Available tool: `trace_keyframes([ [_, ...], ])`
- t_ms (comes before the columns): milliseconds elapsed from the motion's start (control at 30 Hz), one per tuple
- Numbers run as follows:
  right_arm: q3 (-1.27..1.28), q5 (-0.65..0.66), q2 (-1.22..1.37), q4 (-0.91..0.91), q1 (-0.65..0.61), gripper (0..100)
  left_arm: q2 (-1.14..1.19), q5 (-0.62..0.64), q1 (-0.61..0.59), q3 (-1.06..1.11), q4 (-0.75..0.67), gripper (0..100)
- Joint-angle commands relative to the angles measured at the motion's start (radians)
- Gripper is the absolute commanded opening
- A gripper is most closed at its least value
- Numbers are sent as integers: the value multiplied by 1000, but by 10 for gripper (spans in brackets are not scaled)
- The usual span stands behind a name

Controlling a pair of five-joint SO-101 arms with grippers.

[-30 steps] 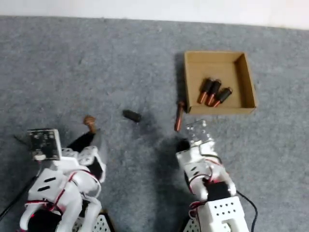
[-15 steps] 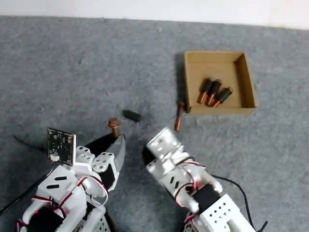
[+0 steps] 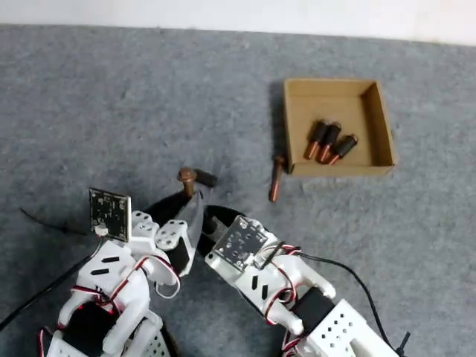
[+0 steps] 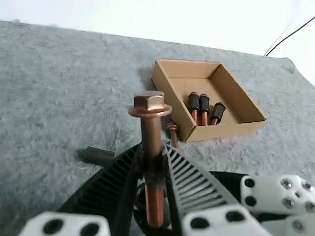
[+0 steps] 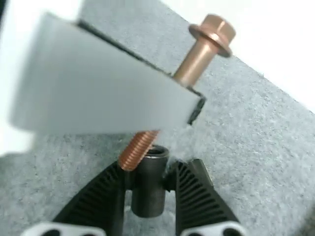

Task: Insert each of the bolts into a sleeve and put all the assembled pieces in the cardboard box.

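My left gripper (image 4: 151, 153) is shut on a copper bolt (image 4: 150, 129), held head up; in the high view the bolt (image 3: 187, 177) stands above the left gripper (image 3: 190, 206). My right gripper (image 5: 147, 173) is shut on a black sleeve (image 5: 148, 189), open end up. The bolt's threaded tip (image 5: 137, 151) sits at the sleeve's mouth, slightly to one side. The right gripper (image 3: 212, 221) meets the left one near the table's front centre. A second sleeve (image 3: 204, 178) and a loose bolt (image 3: 276, 178) lie on the carpet. The cardboard box (image 3: 294, 126) holds three assembled pieces (image 3: 329, 142).
Grey carpet covers the table. The box (image 4: 170, 88) stands at the back right, with the loose bolt (image 4: 172, 132) against its near corner. The lying sleeve (image 4: 98, 155) is just behind the held bolt. Both arm bases crowd the front edge.
Both arms have swung toward each other. The left one carried its bolt right and farther back; the right one turned left, away from the box, bringing its sleeve under the bolt's tip.
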Motion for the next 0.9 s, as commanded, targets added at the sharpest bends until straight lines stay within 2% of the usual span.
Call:
trace_keyframes([
  [0,-16,6,-15,-36,1,5,-1,0,-24,-4,-28,4],
  [267,-18,6,-15,-36,-2,5,-1,2,-22,-1,-25,4],
  [333,-10,5,-15,-36,-7,5,-1,43,-24,-4,-31,4],
  [433,-10,6,-15,-36,-10,5,-1,124,-76,2,-94,4],
  [567,-8,8,-15,-36,-15,5,-1,141,-134,62,-193,4],
  [733,-8,6,-15,-36,-15,5,-1,141,-107,182,-285,4],
  [867,-8,8,-15,-36,-8,5,-1,141,-82,185,-295,4],
])
